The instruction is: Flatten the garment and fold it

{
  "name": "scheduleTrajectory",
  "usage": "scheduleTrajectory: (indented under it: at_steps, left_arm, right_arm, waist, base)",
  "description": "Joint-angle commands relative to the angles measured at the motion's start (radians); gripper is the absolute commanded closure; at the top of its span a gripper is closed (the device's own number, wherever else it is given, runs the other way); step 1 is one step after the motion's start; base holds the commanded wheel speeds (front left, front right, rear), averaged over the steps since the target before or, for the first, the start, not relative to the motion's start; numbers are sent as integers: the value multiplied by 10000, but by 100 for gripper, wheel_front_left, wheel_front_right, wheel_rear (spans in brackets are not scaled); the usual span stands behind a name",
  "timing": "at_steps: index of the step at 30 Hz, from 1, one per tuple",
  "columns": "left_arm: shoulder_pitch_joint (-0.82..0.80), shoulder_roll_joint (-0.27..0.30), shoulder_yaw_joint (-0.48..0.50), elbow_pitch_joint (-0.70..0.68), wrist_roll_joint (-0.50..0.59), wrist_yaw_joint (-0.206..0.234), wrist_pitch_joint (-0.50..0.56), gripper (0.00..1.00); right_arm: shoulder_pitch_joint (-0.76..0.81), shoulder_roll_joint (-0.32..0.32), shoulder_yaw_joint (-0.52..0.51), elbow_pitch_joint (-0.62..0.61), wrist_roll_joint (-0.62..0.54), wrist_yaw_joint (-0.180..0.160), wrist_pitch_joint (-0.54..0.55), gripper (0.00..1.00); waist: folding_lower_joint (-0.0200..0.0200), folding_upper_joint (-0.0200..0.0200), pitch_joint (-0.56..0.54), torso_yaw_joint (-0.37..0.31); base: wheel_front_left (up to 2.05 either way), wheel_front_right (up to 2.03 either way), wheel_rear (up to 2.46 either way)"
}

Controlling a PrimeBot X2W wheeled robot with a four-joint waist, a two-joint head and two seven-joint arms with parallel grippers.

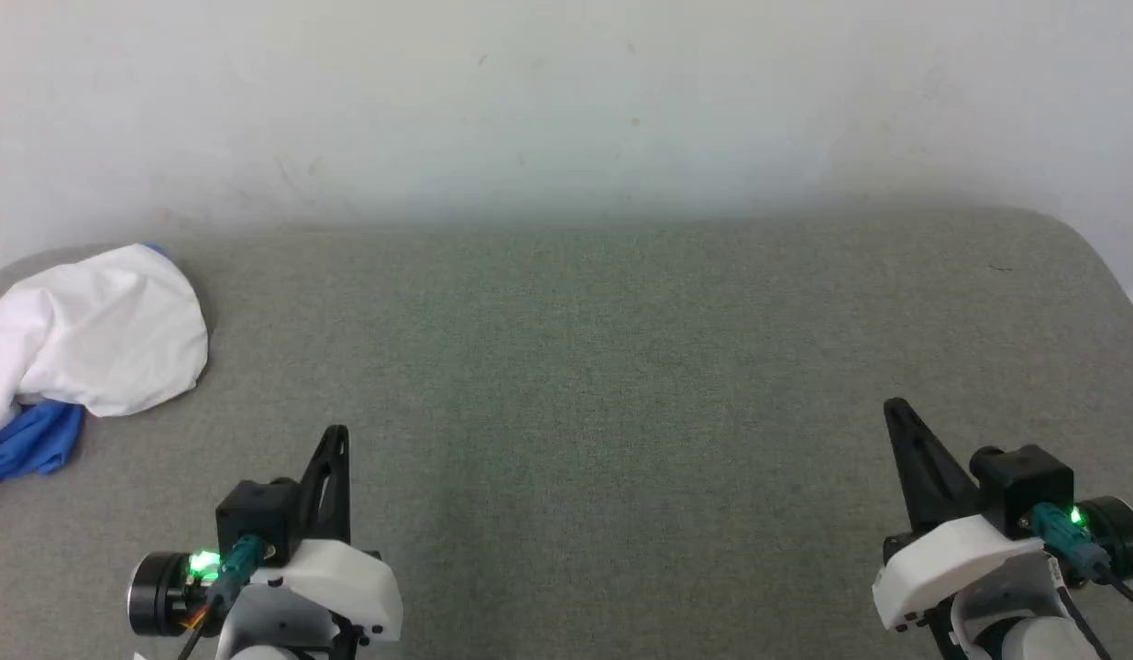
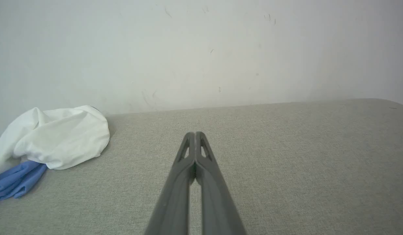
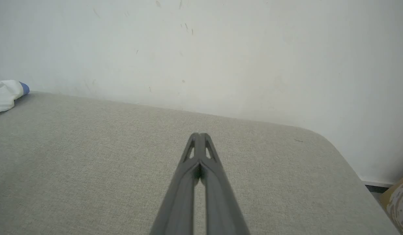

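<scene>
Left claw and right claw both closed tight, well apart, pointing forward.

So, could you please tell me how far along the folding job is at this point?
Nothing looks done: the garment lies bunched in a heap at the far left of the grey surface, blue fabric trailing out underneath. Nothing is in hand either: the left hand and right hand are both shut, empty, and apart from it. Everything is left: reach it, spread it flat, fold it.
</scene>
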Motion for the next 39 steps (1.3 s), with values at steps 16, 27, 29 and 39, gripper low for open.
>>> scheduleTrajectory:
  at_steps: [16, 27, 29, 39]
  left_arm:
    - [-123, -20, -5, -49, 66, 20, 3, 100]
    - [-10, 0, -34, 59, -72, 0, -58, 0]
    - [-30, -1, -58, 94, -125, 0, -100, 0]
    - [-114, -2, -154, 161, -419, -6, -310, 0]
  right_arm:
    - [-91, 36, -18, 16, -76, -7, 5, 100]
    - [17, -3, -28, 23, 51, 0, -57, 0]
    - [27, -2, -51, 47, 83, 0, -100, 0]
    - [65, 1, -200, 107, 263, -1, -309, 0]
  waist:
    - [0, 0, 0, 0]
    - [0, 0, 2, -5]
    - [0, 0, 3, -7]
    - [0, 0, 6, 17]
  base:
    - [0, 0, 0]
    - [0, 0, 0]
    - [0, 0, 0]
    - [0, 0, 0]
